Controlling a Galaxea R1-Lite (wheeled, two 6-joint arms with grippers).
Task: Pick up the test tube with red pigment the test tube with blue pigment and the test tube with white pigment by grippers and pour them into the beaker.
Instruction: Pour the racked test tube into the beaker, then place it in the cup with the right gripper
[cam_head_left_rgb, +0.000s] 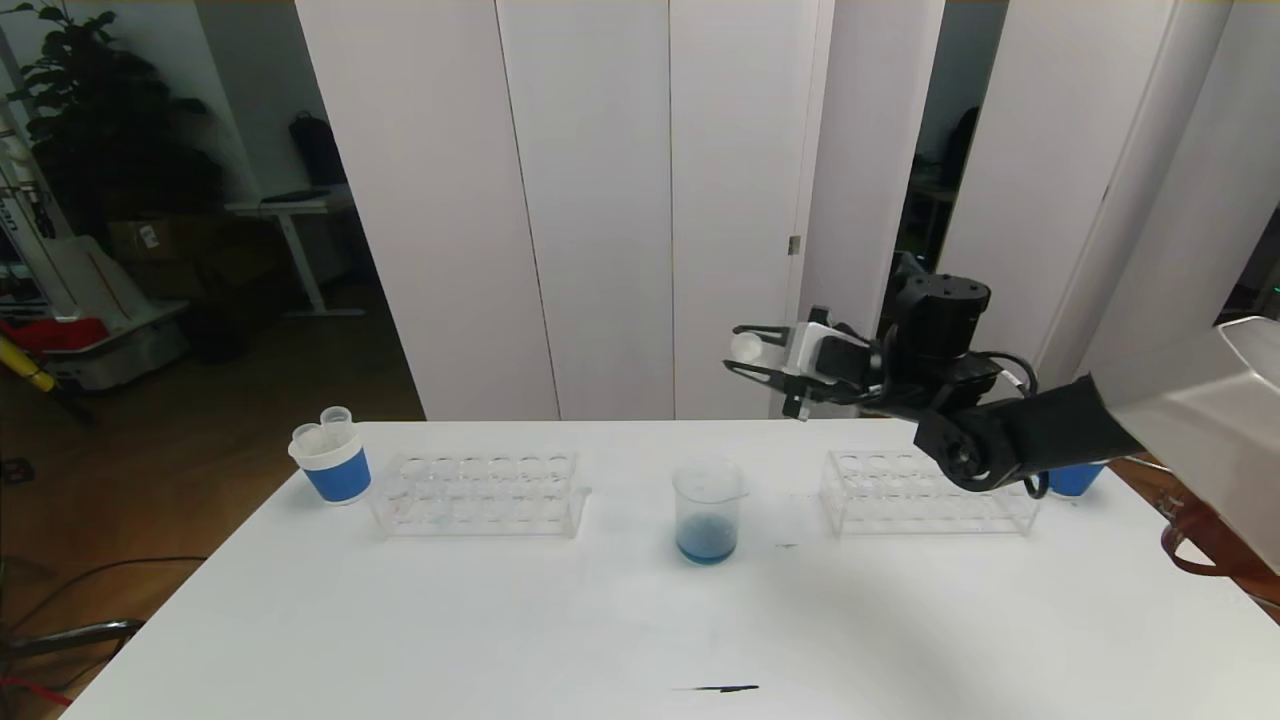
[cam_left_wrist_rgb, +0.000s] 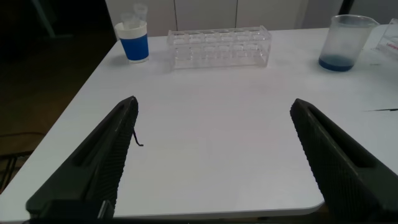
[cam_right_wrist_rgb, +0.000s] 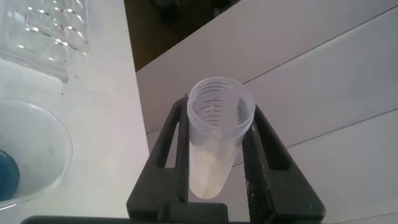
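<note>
My right gripper (cam_head_left_rgb: 745, 352) is shut on the test tube with white pigment (cam_head_left_rgb: 748, 347) and holds it lying nearly level, high above the table, a little right of and behind the beaker (cam_head_left_rgb: 708, 510). In the right wrist view the tube (cam_right_wrist_rgb: 214, 143) sits between the gripper's (cam_right_wrist_rgb: 217, 109) fingers, open mouth outward, with pale cream pigment at its tip. The clear beaker holds blue pigment at its bottom and also shows in the left wrist view (cam_left_wrist_rgb: 347, 42). My left gripper (cam_left_wrist_rgb: 214, 102) is open and empty, low over the table's near left. No tube with blue or red pigment shows.
A clear tube rack (cam_head_left_rgb: 478, 493) stands left of the beaker and another rack (cam_head_left_rgb: 925, 492) to its right. A blue-banded paper cup (cam_head_left_rgb: 332, 462) with two clear tubes stands at the far left. Another blue cup (cam_head_left_rgb: 1075, 478) shows behind my right arm.
</note>
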